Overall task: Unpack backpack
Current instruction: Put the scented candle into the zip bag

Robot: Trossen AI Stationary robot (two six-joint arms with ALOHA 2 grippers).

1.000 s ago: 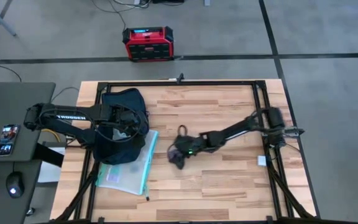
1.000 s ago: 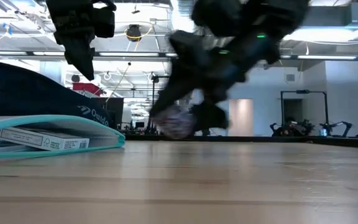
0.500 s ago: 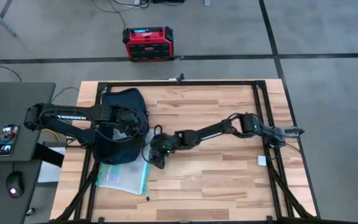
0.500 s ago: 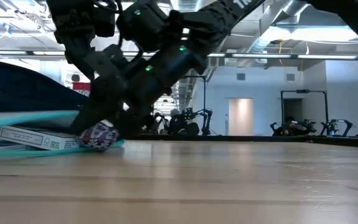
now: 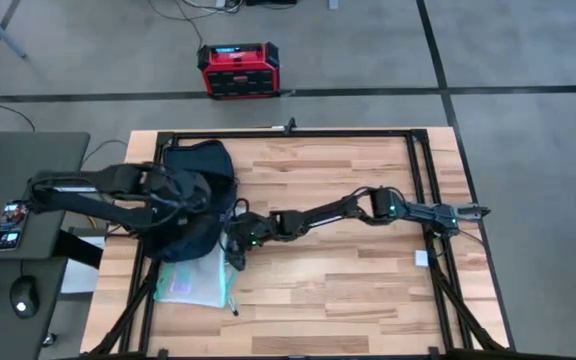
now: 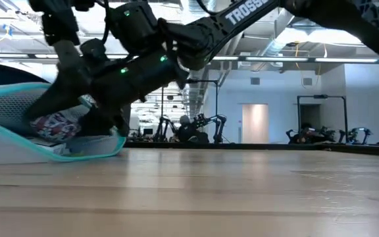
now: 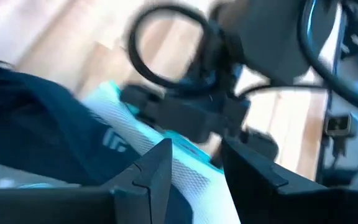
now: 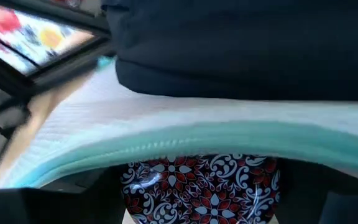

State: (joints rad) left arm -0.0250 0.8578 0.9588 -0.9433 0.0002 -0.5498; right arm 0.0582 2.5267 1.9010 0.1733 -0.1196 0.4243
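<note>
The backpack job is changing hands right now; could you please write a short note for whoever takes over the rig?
Left gripper: over the backpack at the table's left side.
Right gripper: shut on a patterned bundle at the edge of the teal-trimmed mesh pouch.
Done: pouch lies partly out from under the backpack.
Left: probably set the bundle down; the backpack's inside is hidden.

The table has a light wood top made of many small boards, with a black frame around it. A dark blue backpack lies on its left side. A see-through pouch with a teal edge lies flat on the wood, partly under the backpack.
</note>
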